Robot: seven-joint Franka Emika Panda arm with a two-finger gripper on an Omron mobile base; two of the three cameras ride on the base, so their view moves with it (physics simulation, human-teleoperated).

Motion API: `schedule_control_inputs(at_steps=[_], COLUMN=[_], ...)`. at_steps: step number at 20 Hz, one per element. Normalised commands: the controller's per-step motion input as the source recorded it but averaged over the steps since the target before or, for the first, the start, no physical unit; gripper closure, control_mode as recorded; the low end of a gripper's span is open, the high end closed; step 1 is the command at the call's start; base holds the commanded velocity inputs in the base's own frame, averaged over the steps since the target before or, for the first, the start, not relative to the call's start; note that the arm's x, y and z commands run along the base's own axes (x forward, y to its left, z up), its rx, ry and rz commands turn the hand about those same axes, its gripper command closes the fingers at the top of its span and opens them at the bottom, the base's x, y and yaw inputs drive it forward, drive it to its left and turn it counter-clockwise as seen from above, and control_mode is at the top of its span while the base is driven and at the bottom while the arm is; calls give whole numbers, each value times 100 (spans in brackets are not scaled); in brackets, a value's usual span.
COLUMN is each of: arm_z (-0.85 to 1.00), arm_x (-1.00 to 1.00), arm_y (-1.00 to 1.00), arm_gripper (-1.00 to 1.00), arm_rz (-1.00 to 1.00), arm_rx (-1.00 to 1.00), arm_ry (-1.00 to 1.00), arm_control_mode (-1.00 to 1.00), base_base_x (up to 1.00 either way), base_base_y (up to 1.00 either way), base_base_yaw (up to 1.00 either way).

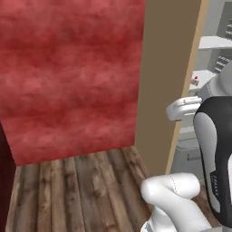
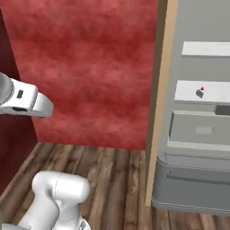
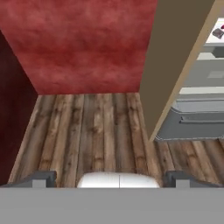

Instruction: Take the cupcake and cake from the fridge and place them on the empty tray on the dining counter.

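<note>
Cake (image 2: 200, 92) sits at the right of the right base view, a tiny pale wedge with a red dot, resting on a white shelf (image 2: 202, 92) inside the open fridge (image 2: 197, 130). Another white shelf is above it, and a grey drawer (image 2: 193, 186) is at the bottom of the fridge.

Going left to right in that view: a red wall (image 2: 90, 67) fills the upper left and middle, a wooden floor (image 2: 117, 179) lies under it, then comes a tan panel edge (image 2: 159, 103), then the fridge interior.

In the left base view the cake (image 1: 195, 80) shows as a small speck at the right edge, past the tan panel (image 1: 167, 81).

In the hand view the gripper (image 3: 111, 178) is at the bottom, its two dark fingertips (image 3: 43, 177) spread wide apart and holding nothing, over the wooden floor (image 3: 96, 127). The cake (image 3: 217, 32) is in the upper right corner there, well apart from the gripper.
</note>
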Motion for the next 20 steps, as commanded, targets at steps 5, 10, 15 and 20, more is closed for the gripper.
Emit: schedule_control_inputs(at_steps=[5,10,15,20], arm_z=[0,0,0,0], arm_x=[0,0,0,0], arm_y=[0,0,0,0], arm_gripper=[-100,-100,-100,-100], arm_rz=[0,0,0,0], arm_rx=[0,0,0,0], arm_ry=[0,0,0,0], arm_control_mode=[100,100,100,100], base_base_x=[16,26,97,100], base_base_y=[-100,-100,-100,-94], base_base_yaw=[0,8,23,16])
